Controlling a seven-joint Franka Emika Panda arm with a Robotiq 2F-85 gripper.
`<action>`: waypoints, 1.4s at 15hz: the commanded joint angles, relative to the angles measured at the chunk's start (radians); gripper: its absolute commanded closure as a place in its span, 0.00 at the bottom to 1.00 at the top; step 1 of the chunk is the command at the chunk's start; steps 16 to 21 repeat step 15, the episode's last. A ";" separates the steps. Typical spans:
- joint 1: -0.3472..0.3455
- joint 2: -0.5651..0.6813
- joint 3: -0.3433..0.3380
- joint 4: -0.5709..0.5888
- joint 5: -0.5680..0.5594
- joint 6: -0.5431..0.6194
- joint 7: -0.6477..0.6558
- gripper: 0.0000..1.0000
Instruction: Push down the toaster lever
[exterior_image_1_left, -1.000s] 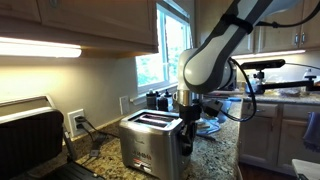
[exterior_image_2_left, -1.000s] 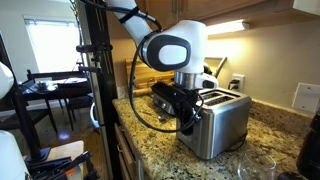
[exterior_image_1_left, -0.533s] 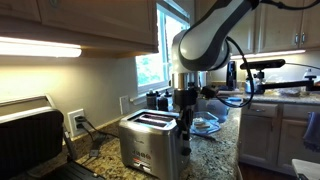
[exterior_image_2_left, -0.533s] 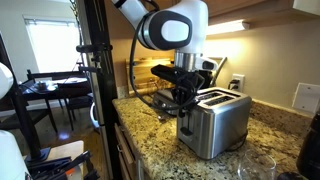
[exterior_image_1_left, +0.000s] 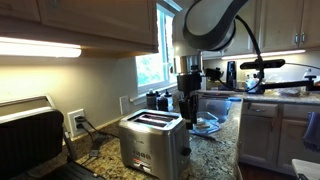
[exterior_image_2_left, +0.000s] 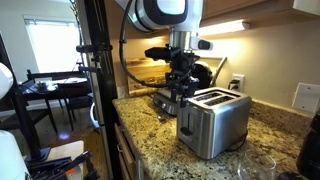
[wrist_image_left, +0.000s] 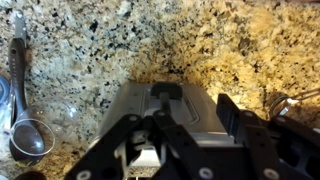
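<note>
The gripper (exterior_image_1_left: 188, 112) is held clear, jaws about half open and empty. Directly beneath it sits the toaster (exterior_image_2_left: 215, 122), lever (wrist_image_left: 167, 92) just ahead. Unless already latched, a straight downward press is required.

Toaster (exterior_image_1_left: 150, 145): brushed stainless steel with a satin sheen; lever (wrist_image_left: 167, 92) is matt black plastic. Countertop (wrist_image_left: 200, 50): polished granite, speckled tan and black, glossy. Tool (exterior_image_1_left: 188, 114): matt black, plastic or metal not distinguishable; spoon (wrist_image_left: 25, 130): shiny bare metal.
</note>
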 joint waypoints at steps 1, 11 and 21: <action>0.000 -0.100 -0.003 -0.046 -0.033 -0.065 0.045 0.16; 0.007 -0.119 -0.010 -0.027 -0.013 -0.105 0.024 0.00; 0.007 -0.125 -0.010 -0.034 -0.013 -0.105 0.024 0.00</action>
